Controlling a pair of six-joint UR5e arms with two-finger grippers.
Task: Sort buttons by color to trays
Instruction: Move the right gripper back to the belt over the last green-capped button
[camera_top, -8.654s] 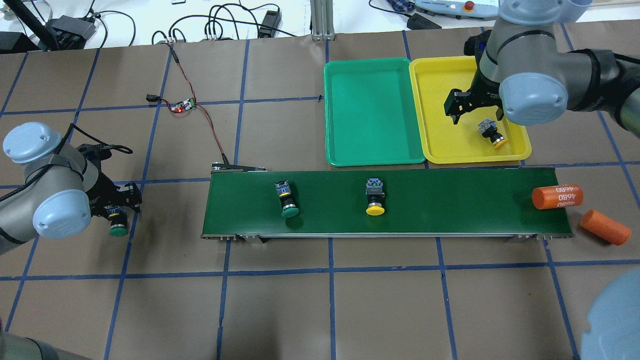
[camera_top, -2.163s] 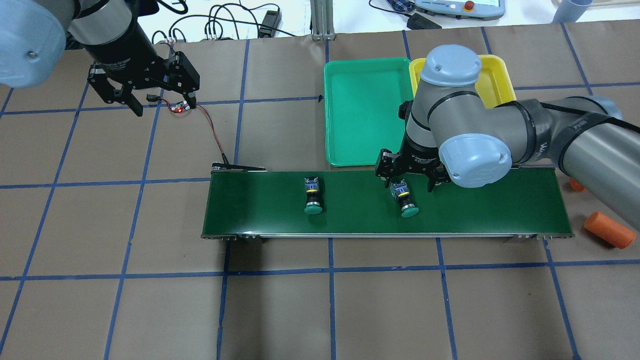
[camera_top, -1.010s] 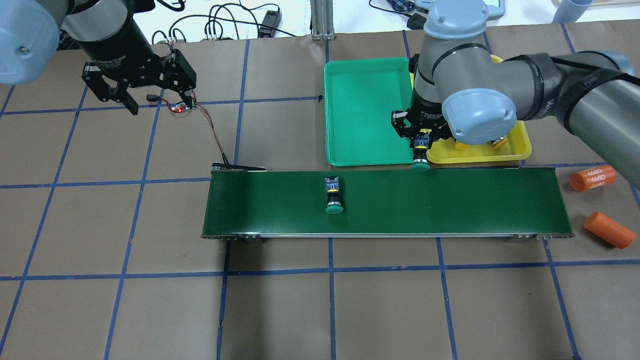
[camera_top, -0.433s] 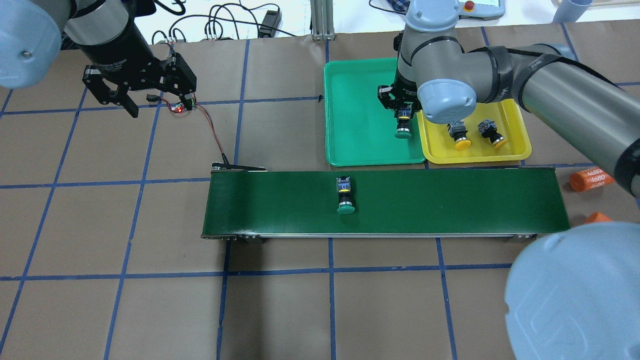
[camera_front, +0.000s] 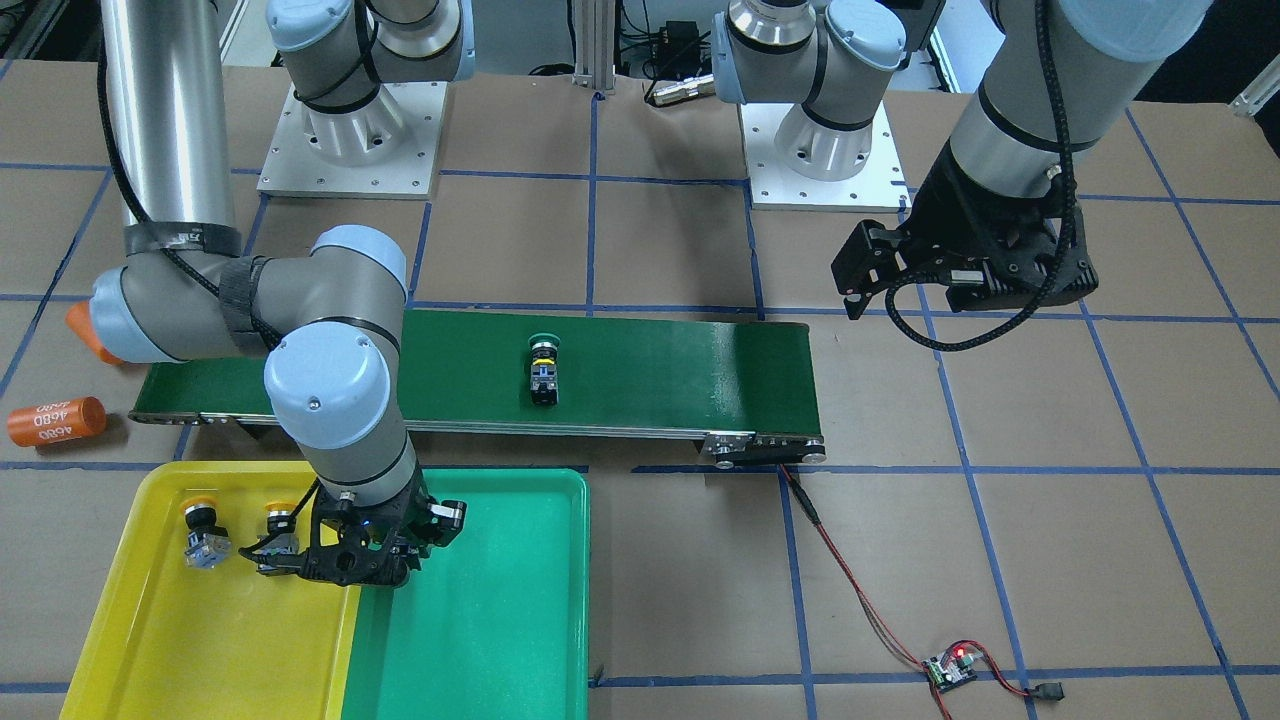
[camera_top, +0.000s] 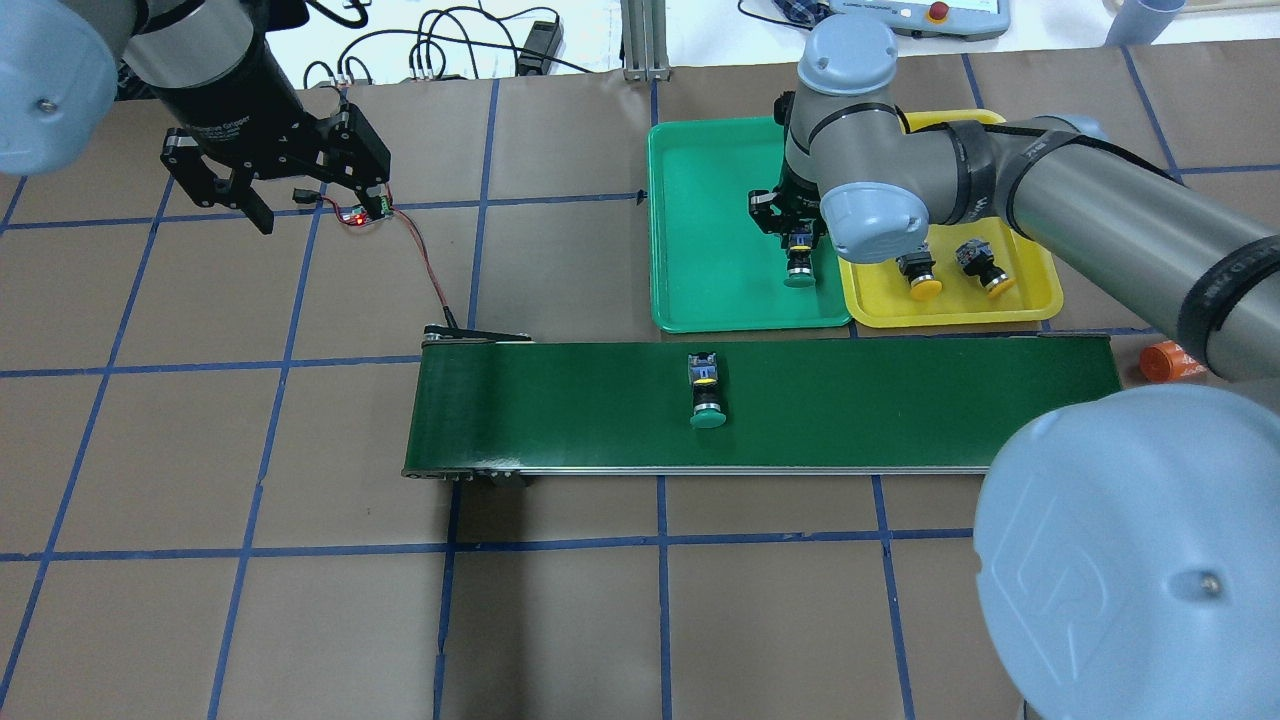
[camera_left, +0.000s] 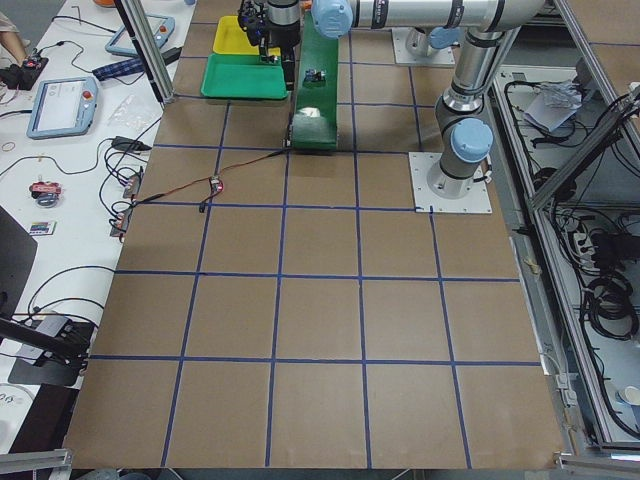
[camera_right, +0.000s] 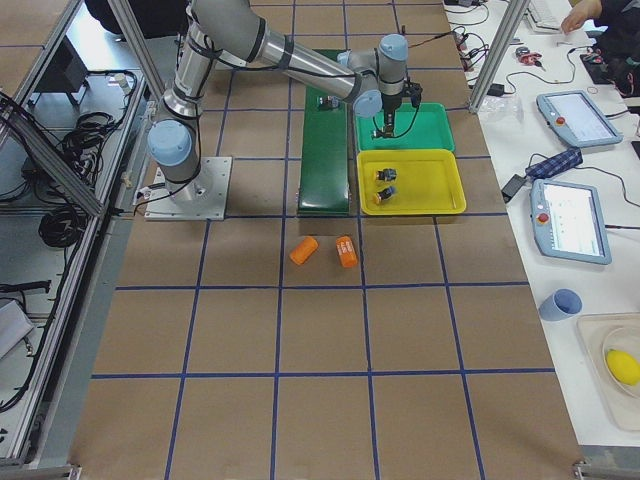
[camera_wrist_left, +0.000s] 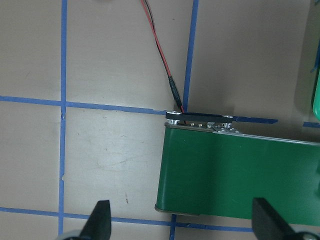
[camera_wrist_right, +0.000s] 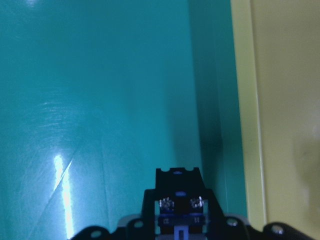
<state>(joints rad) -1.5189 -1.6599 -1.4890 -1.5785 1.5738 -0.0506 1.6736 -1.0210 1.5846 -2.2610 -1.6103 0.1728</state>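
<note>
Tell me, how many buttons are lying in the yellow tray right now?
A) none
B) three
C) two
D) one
C: two yellow-capped buttons lie side by side in the yellow tray. The held button in the right gripper is over the green tray, and the last button is on the belt.
</note>
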